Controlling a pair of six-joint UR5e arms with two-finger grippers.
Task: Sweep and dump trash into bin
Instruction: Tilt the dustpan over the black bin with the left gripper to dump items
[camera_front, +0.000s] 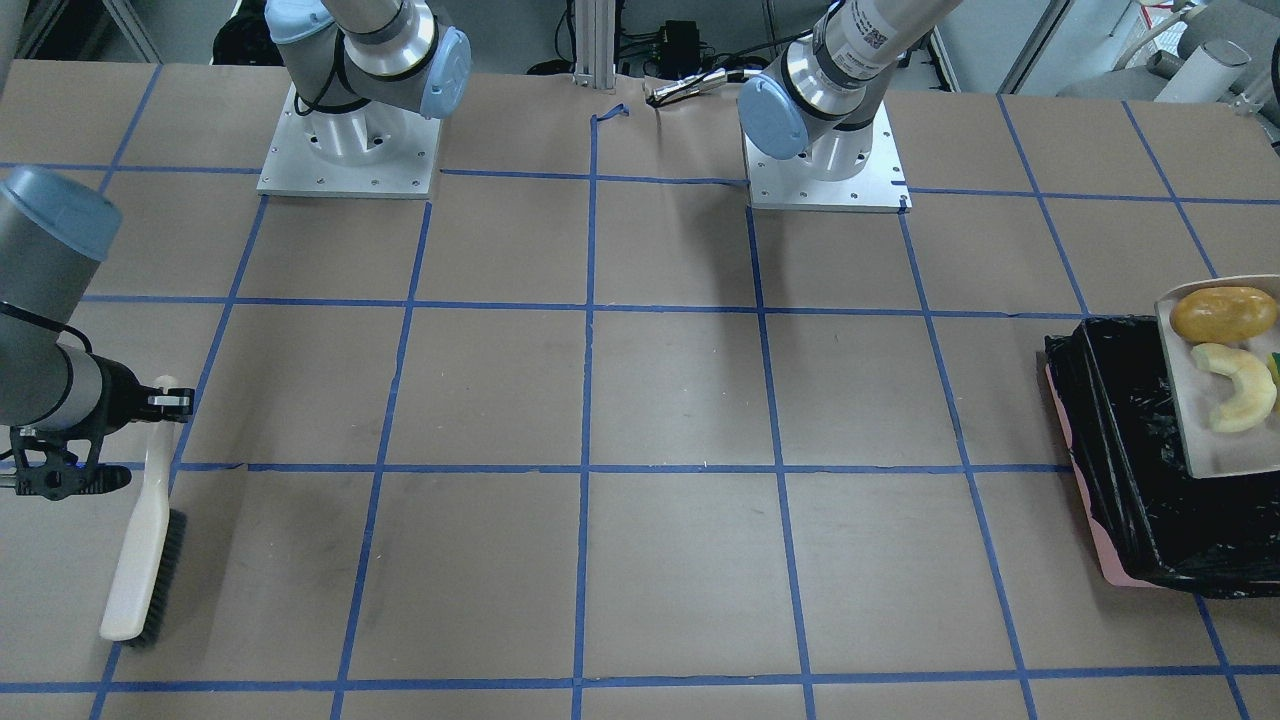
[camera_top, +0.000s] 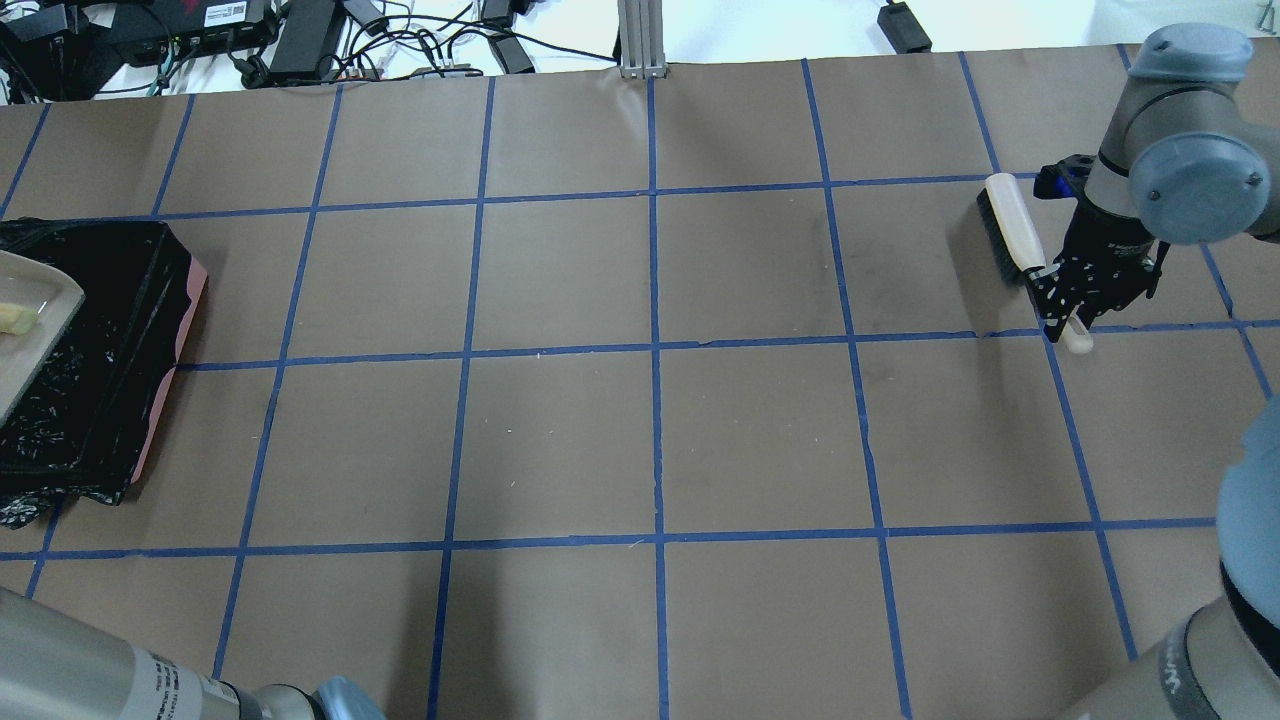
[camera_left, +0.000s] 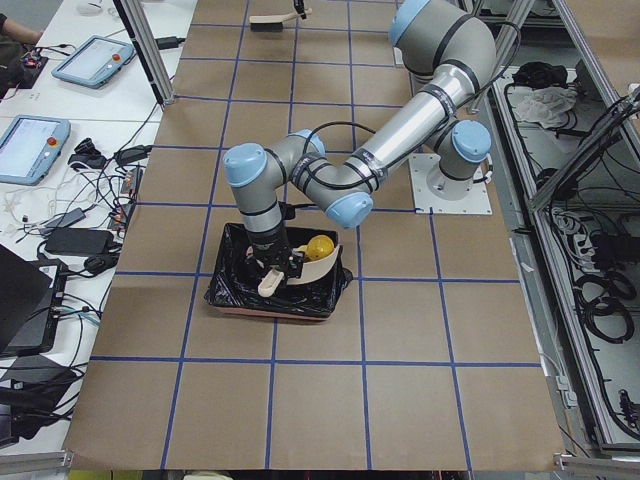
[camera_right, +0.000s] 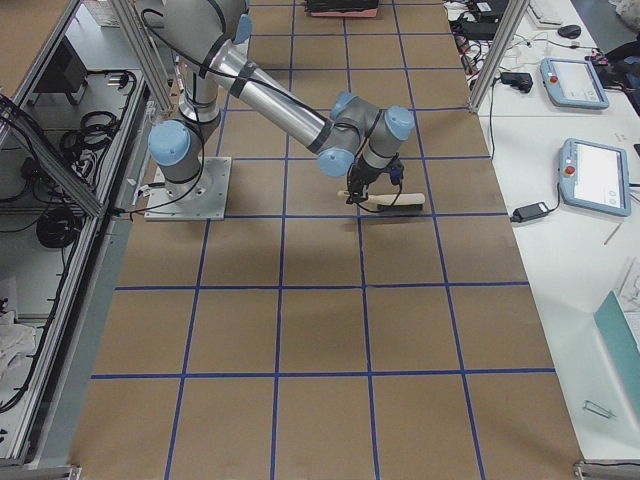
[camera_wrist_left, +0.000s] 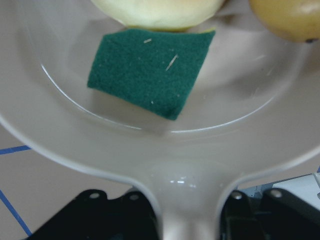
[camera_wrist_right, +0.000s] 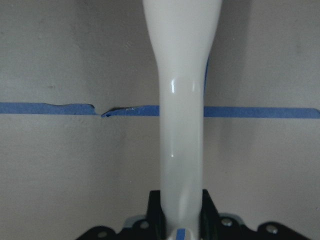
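My left gripper (camera_wrist_left: 190, 222) is shut on the handle of a beige dustpan (camera_front: 1215, 420) and holds it over the bin (camera_front: 1130, 450), a pink container lined with a black bag. In the pan lie the trash items: an amber-yellow fruit piece (camera_front: 1223, 313), a pale melon slice (camera_front: 1240, 385) and a green sponge wedge (camera_wrist_left: 150, 70). In the overhead view the bin (camera_top: 110, 350) is at the far left, with the pan (camera_top: 35, 320) above it. My right gripper (camera_top: 1075, 295) is shut on the handle of a white brush (camera_top: 1010, 235), bristles down on the table.
The brown paper table (camera_top: 650, 440) carries a grid of blue tape. The two arm bases (camera_front: 350, 150) stand at the robot's side. The bin sits near the table's left end, the brush (camera_front: 145, 540) near its right end. Tablets and cables lie beyond the far edge.
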